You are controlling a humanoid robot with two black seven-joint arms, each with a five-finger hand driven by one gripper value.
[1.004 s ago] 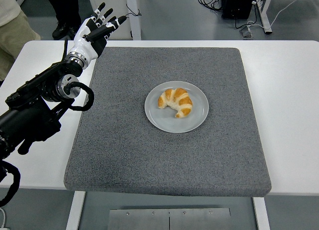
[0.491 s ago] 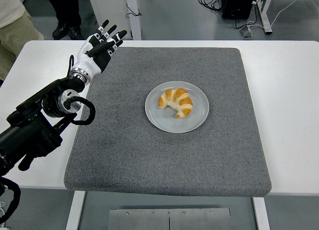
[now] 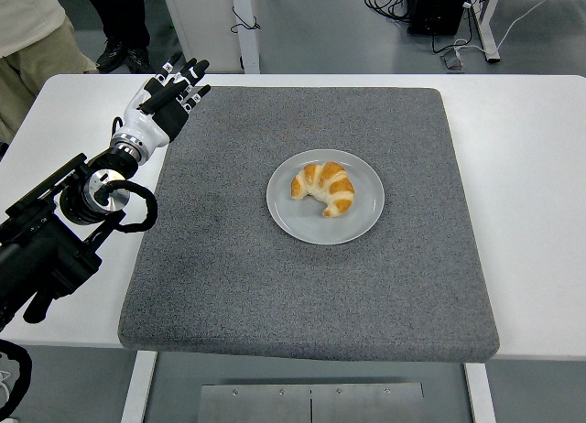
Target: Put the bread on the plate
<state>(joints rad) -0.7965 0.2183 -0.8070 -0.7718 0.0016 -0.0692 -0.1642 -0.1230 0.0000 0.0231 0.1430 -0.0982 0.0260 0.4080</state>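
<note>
We see the bread (image 3: 323, 189), a crescent-shaped croissant, lying on the grey plate (image 3: 325, 197) at the middle of the grey mat (image 3: 229, 258) that covers the white table (image 3: 531, 212). Its long axis runs from upper left to lower right, with both tips curling toward the near edge. Our left hand (image 3: 163, 107) hovers over the mat's far left corner, well apart from the plate, fingers (image 3: 188, 75) stretched out and holding nothing.

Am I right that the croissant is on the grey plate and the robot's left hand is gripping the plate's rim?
Not quite. The croissant does lie on the grey plate, but the head view shows the left hand open, empty and well apart from it, at the mat's far left corner.
</note>
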